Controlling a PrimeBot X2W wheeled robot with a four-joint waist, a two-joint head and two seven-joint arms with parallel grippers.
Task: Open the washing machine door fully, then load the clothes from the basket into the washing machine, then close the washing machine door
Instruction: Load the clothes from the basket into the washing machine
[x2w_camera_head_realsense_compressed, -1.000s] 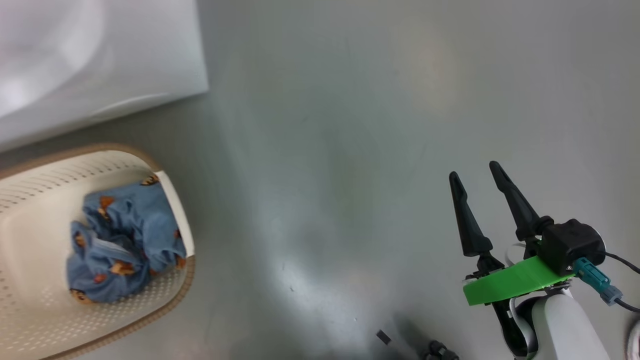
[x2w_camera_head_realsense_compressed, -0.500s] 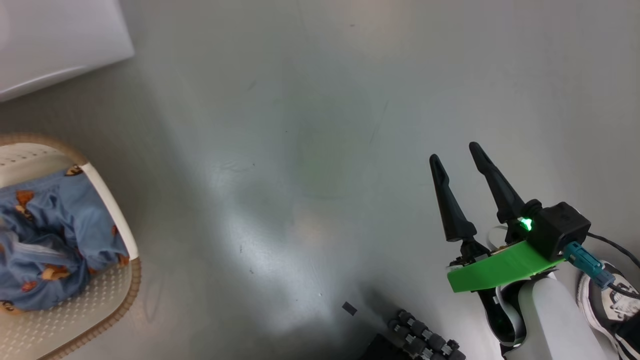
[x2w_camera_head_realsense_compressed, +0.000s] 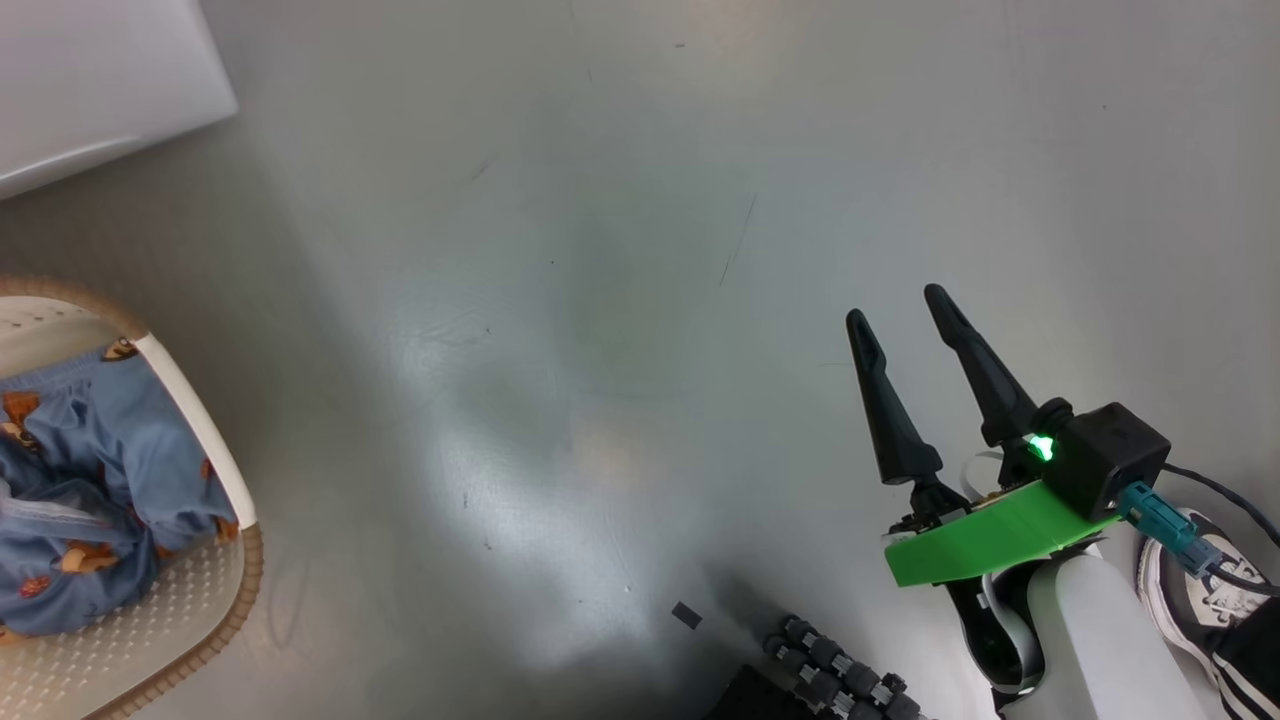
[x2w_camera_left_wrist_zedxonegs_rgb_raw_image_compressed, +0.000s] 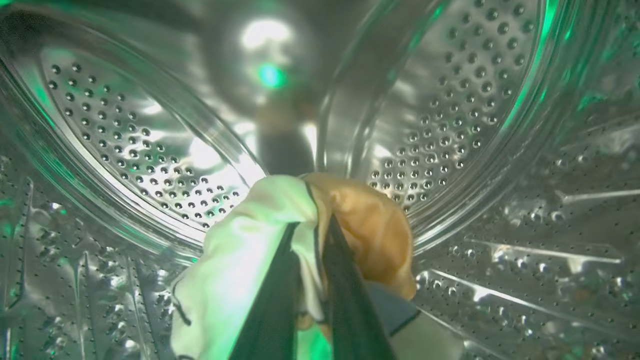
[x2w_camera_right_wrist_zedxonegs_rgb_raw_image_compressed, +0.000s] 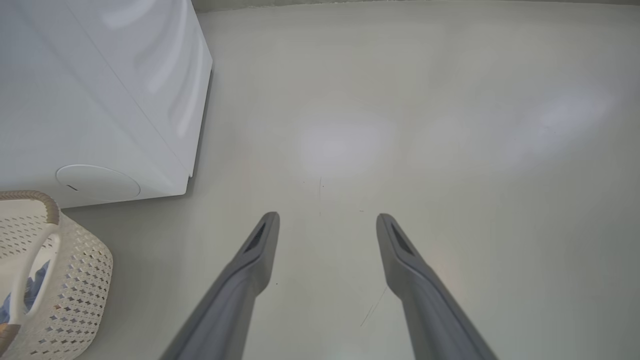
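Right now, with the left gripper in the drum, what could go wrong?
The cream garment drapes over the shut left gripper; on release it may snag and come back out of the drum. The blue garment still lies in the basket, so it could be forgotten. A person's shoe is close to the right arm; a swing might hit it.

Hd view: basket (x2w_camera_head_realsense_compressed: 175, 600) at 9 o'clock on floor (x2w_camera_head_realsense_compressed: 640, 250), one garment (x2w_camera_head_realsense_compressed: 90, 480) in it; washing machine (x2w_camera_head_realsense_compressed: 90, 90) at 10, behind basket; right tool (x2w_camera_head_realsense_compressed: 896, 305) at 4. Wrist view: left tool (x2w_camera_left_wrist_zedxonegs_rgb_raw_image_compressed: 312, 225) in drum (x2w_camera_left_wrist_zedxonegs_rgb_raw_image_compressed: 450, 100), other garment (x2w_camera_left_wrist_zedxonegs_rgb_raw_image_compressed: 240, 260) in its grip.
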